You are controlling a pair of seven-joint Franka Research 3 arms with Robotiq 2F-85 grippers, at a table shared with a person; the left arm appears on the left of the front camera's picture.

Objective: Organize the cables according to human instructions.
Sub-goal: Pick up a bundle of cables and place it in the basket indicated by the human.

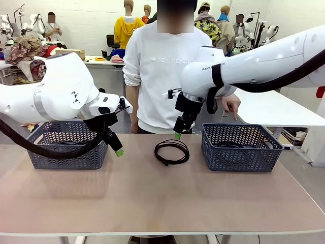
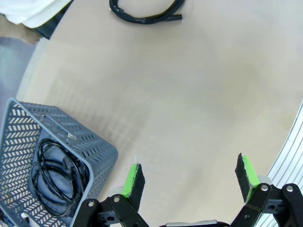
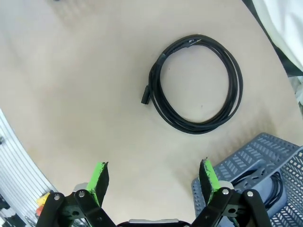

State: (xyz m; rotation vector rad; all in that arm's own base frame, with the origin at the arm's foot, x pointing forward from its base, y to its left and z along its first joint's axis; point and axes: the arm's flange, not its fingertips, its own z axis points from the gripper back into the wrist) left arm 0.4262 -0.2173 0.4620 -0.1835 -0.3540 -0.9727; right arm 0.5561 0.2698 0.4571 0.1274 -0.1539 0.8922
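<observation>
while a person in a white sweatshirt (image 1: 167, 66) stands at the top centre of the front view, one hand (image 1: 232, 105) pointing down toward the right, a coiled black cable (image 1: 171, 151) lies flat on the tan table (image 1: 152, 198) at mid-frame, between a grey basket on the left (image 1: 66, 147) and a grey basket on the right (image 1: 239, 147). the left gripper (image 1: 116, 146) hangs just in front of the left basket, and the right gripper (image 1: 179, 131) hovers just above the coil's upper edge (neither touches anything). from the left wrist view, the left gripper (image 2: 189, 182) shows its green pads (image 2: 134, 179) spread wide with nothing between them over bare table; the grey basket (image 2: 102, 149) sits at lower left holding a coiled black cord (image 2: 57, 177), and the loose cable (image 2: 147, 12) lies at the top edge. from the right wrist view, the right gripper (image 3: 154, 178) likewise stands wide apart and empty at the bottom, the loose cable (image 3: 196, 85) forms a round coil in the upper centre with its plug end pointing outward at left, and the other basket (image 3: 251, 165) shows at lower right with black cord (image 3: 272, 187) inside.
</observation>
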